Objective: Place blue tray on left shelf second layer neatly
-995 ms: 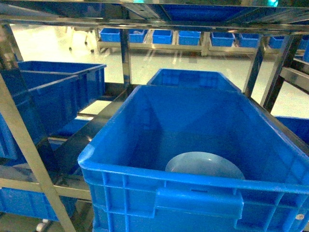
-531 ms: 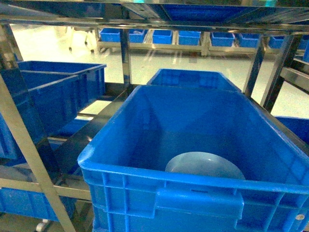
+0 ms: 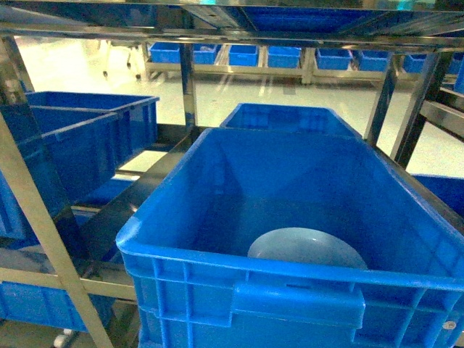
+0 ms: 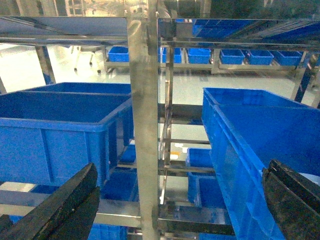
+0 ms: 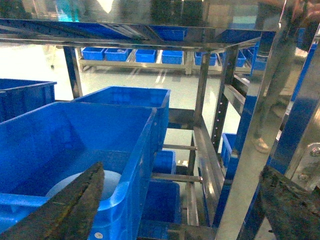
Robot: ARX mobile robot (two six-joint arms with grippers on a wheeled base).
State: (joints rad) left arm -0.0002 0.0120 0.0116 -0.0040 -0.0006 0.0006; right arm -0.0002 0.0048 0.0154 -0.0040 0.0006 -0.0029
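Nothing's budged since a second ago. The pale sky-blue round plastic tray (image 3: 307, 249) sits low inside the big saturated-blue ribbed crate (image 3: 217, 217). Both grippers hang spread wide, empty; the right gripper (image 5: 185, 210) looks closer, tray down-left of it.

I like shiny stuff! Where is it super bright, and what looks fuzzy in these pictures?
Head view: floor behind the left shelf glares white; blue tray sits dim. Wrist views: the left gripper and right gripper fingers look dark and blurry.
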